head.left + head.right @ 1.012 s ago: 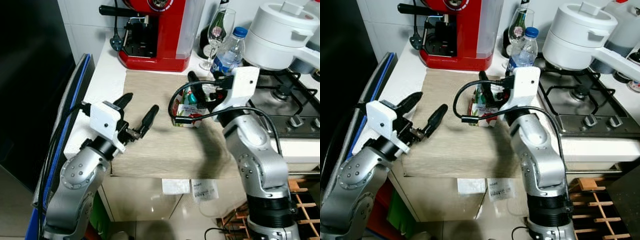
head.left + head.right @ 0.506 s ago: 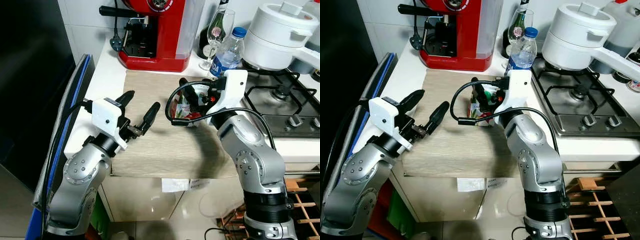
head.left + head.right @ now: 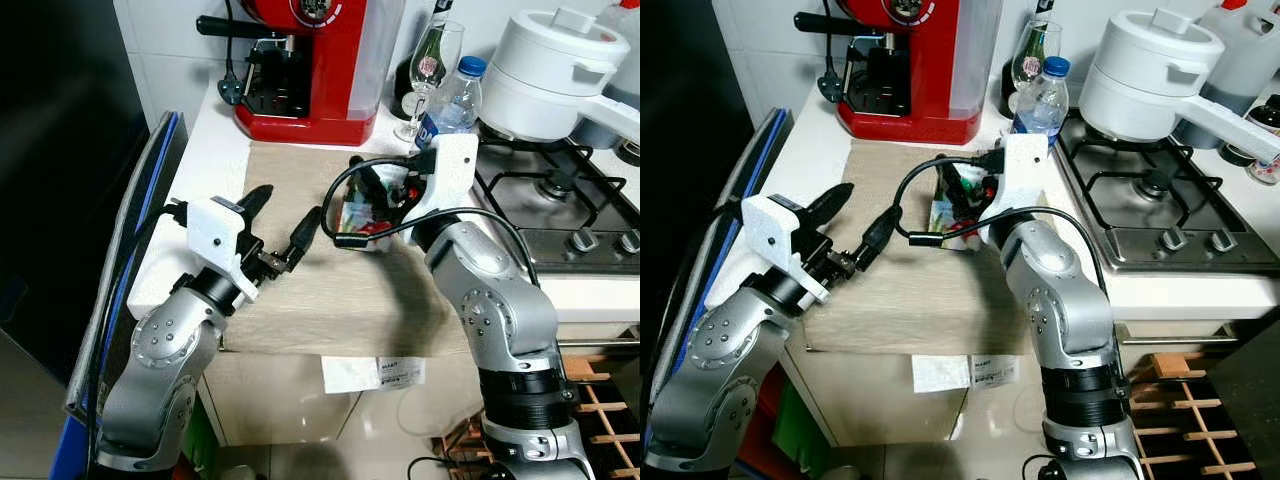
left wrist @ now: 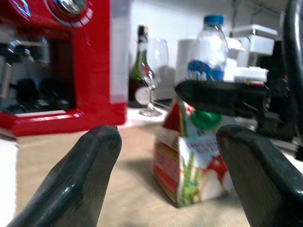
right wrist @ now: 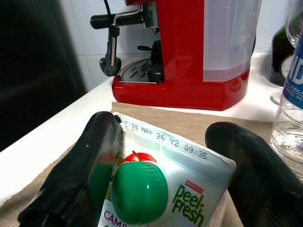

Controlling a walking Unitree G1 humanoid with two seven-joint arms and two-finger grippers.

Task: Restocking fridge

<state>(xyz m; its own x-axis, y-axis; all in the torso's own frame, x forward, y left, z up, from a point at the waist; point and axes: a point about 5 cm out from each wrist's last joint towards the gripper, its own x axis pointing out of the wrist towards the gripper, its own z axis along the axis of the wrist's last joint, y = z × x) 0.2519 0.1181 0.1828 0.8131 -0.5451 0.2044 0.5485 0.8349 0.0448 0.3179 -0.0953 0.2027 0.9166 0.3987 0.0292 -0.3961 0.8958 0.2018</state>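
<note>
While the juice carton sits on the worktop, the scene reads near to far as follows.

Left gripper: the left gripper [image 3: 282,227] hovers low over the left part of the wooden board [image 3: 300,300], its 2 fingers spread wide and holding nothing, pointed toward the carton but apart from it.

Right gripper: the right gripper [image 5: 165,179] brackets the top of the juice carton [image 3: 365,212], 1 finger on each side of the gable with its green cap [image 5: 139,191]. The fingers look to be touching or nearly touching the sides; from these views I cannot be sure they are fully clamped.

Task's thing: the carton stands upright on the board, mid-way back, just in front of the water bottle [image 3: 448,100].

Behind: a wine glass [image 3: 433,62] and a dark bottle [image 4: 140,71] stand beside the water bottle; the red coffee machine [image 3: 320,60] sits at the back of the counter. To the robot's right is the gas hob [image 3: 560,190] with a white pot [image 3: 550,70].

Step in hand: securing the carton for pickup, by my judgement the start of the restock.

Next move: firm the squeeze on the gable, then lift straight up, clearing the water bottle and glass close behind, before turning toward the fridge. A loose hold on the sloped top could let it slip.
</note>
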